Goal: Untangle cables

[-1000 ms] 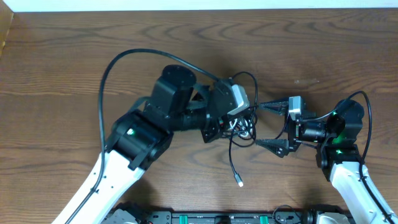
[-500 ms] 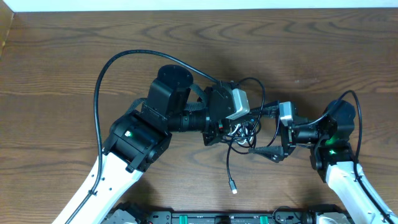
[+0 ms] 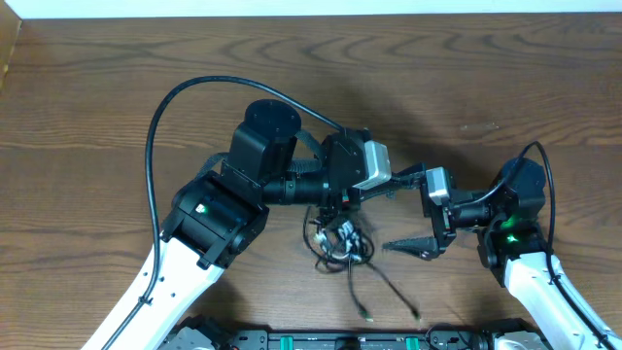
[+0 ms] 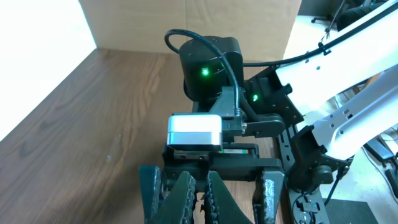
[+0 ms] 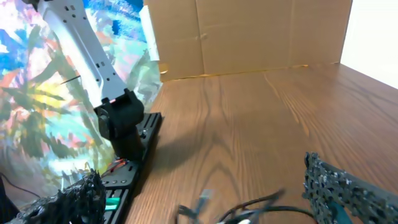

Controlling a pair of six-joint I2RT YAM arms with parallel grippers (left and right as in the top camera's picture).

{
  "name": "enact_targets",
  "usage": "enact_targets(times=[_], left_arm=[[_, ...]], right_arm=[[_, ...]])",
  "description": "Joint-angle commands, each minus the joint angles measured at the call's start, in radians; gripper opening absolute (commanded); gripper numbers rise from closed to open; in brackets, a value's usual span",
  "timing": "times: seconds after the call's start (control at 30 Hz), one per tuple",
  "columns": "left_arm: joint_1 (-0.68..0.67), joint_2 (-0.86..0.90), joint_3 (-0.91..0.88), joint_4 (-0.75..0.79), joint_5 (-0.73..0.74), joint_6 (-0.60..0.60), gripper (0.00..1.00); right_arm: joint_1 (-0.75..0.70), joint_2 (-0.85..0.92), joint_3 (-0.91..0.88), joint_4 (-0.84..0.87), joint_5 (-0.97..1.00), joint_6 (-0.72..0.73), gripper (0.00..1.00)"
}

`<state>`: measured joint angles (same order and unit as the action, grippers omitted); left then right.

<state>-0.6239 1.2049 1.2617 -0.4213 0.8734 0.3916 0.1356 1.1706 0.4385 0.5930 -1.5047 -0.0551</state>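
The cables lie in a small knot of thin black cords with a bit of white cord among them, on the wood just in front of my left wrist. Two loose black ends trail toward the front edge, each ending in a small plug. My left gripper is shut, and no cord shows between its toothed fingers. My right gripper faces it, open wide, with its lower finger just right of the knot. The right wrist view shows the cables blurred, low between the open fingers.
A thick black arm cable arcs over the left half of the table. A black rail runs along the front edge. Cardboard panels stand past the table's left and right sides. The left arm's base stands at the rail.
The cable knot has dropped from beside my left gripper down onto the table, nearer the front edge. My right gripper has moved further left toward the left one, still open.
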Motion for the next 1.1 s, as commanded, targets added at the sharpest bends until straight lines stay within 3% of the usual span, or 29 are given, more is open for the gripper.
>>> enact_targets(times=[0.0,0.13,0.27,0.3,0.37,0.5,0.67,0.77,0.97,1.07], left_arm=[[0.001,0.010,0.002,-0.035,-0.106,-0.009,0.08],[0.001,0.026,0.002,-0.146,-0.309,-0.008,0.08],[0.001,0.069,0.002,-0.258,-0.390,-0.008,0.10],[0.001,0.085,0.002,-0.283,-0.393,-0.008,0.21],[0.001,0.117,0.002,-0.318,-0.392,-0.008,0.34],[0.001,0.182,0.002,-0.365,-0.392,-0.008,0.44],[0.001,0.206,0.002,-0.386,-0.391,-0.008,0.75],[0.001,0.209,0.002,-0.411,-0.391,-0.008,0.88],[-0.002,0.224,0.001,-0.485,-0.391,0.050,0.93],[-0.010,0.230,0.000,-0.566,-0.392,0.183,0.94]], right_arm=[[0.008,0.000,0.013,-0.003,-0.013,-0.002,0.99],[0.008,0.000,0.012,-0.015,-0.004,-0.002,0.99],[0.008,0.000,0.012,-0.122,0.116,-0.003,0.99],[0.008,0.000,0.012,-0.159,0.158,-0.008,0.99],[0.008,0.000,0.012,-0.229,0.222,-0.033,0.99],[0.008,0.000,0.012,-0.380,0.381,-0.058,0.99],[0.008,0.000,0.012,-0.533,0.553,-0.056,0.99],[0.008,0.000,0.012,-0.594,0.584,-0.054,0.99],[0.008,0.000,0.012,-0.658,0.754,-0.009,0.99],[0.008,0.000,0.012,-0.657,0.824,0.017,0.99]])
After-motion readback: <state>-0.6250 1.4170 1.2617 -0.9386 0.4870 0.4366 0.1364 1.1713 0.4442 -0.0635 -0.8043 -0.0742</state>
